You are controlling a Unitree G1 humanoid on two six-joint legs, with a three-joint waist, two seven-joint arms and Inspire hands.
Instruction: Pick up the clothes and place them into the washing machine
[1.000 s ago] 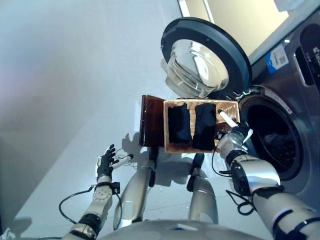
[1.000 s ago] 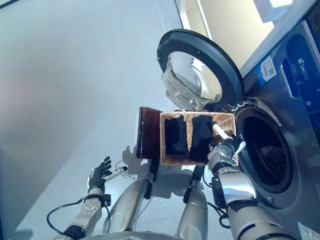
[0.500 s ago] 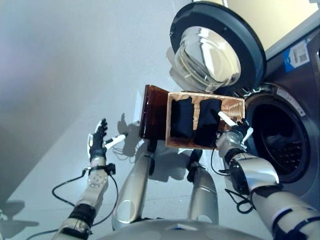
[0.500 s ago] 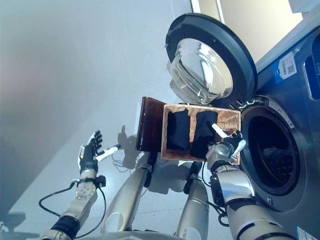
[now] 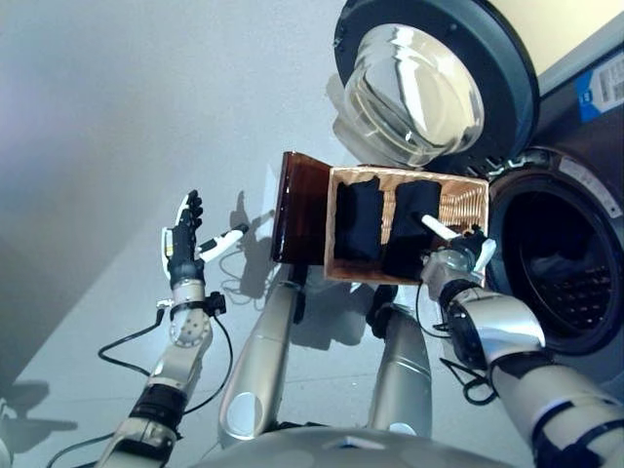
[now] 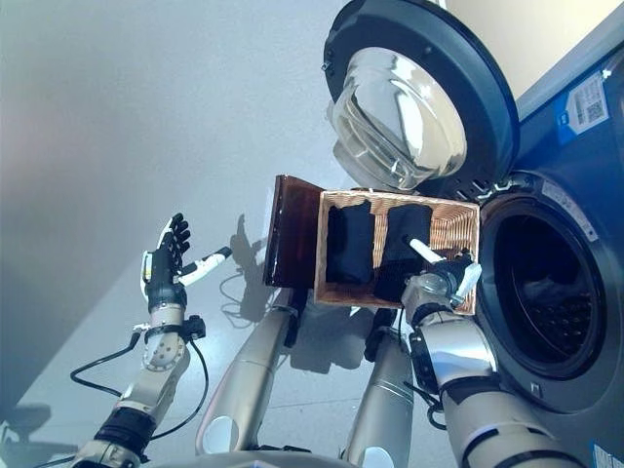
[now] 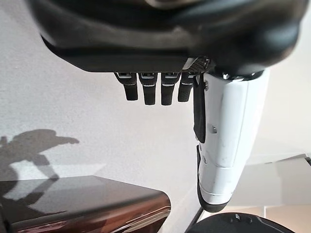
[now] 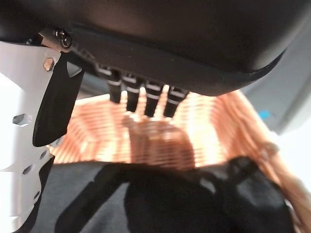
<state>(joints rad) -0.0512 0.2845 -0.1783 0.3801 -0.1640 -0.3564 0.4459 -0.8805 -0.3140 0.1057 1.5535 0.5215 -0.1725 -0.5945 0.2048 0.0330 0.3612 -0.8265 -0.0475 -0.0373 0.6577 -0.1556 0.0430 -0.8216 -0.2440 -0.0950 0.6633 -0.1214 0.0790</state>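
In the left eye view, a woven basket [image 5: 458, 210] is sitting on a raised stand just before the washing machine [image 5: 575, 273], whose round door [image 5: 434, 78] is standing wide open above it; two dark clothes [image 5: 358, 219] are lying side by side inside the basket; the right hand [image 5: 453, 255] is hovering at the near edge of the basket, just beside the right-hand garment, its white-covered thumb pointing over it; a dark brown panel [image 5: 297, 210] is standing against the basket's left side.

In the right eye view, the left hand [image 6: 164, 265] is hanging well apart from the basket, out over bare floor, fingers straight and spread, holding nothing.

In the left wrist view, the fingers [image 7: 150, 91] are showing as short straight stubs with the thumb extended beside them; the brown panel is lying beyond.

In the right wrist view, the fingers [image 8: 146, 99] are reaching straight out over the wicker, holding nothing; the dark clothes are lying just below the hand, and contact cannot be told.
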